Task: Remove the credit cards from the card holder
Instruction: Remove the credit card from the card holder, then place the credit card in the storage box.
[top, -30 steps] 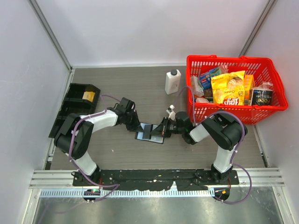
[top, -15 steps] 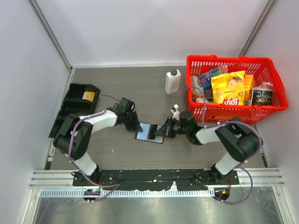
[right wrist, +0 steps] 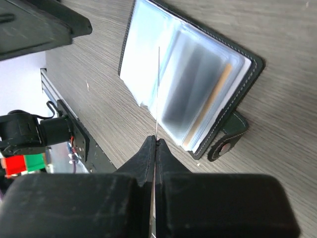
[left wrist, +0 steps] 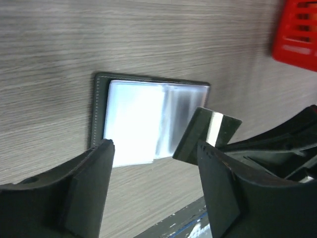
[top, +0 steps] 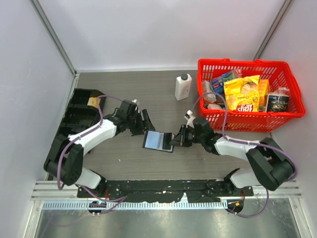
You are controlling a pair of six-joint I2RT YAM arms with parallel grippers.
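Note:
The card holder (top: 157, 141) lies open on the table, a black bifold (right wrist: 198, 79) with clear sleeves, pale blue faces and an orange card edge (right wrist: 221, 88) inside; its snap tab (right wrist: 227, 145) points to the right. My right gripper (right wrist: 155, 141) is shut on one credit card (right wrist: 158, 89), seen edge-on and held upright just over the holder's right side; the left wrist view shows it as a dark card (left wrist: 205, 135) with a white stripe. My left gripper (top: 148, 124) hangs open above and left of the holder, its fingers (left wrist: 90, 184) apart with nothing between them.
A red basket (top: 237, 62) full of groceries stands at the back right, with a white bottle (top: 183, 87) just left of it. A black compartment tray (top: 74, 106) sits at the far left edge. The metal rail runs along the near edge.
My left gripper has opened and drawn back up and left off the holder. My right gripper has pulled to the right with the card pinched in it.

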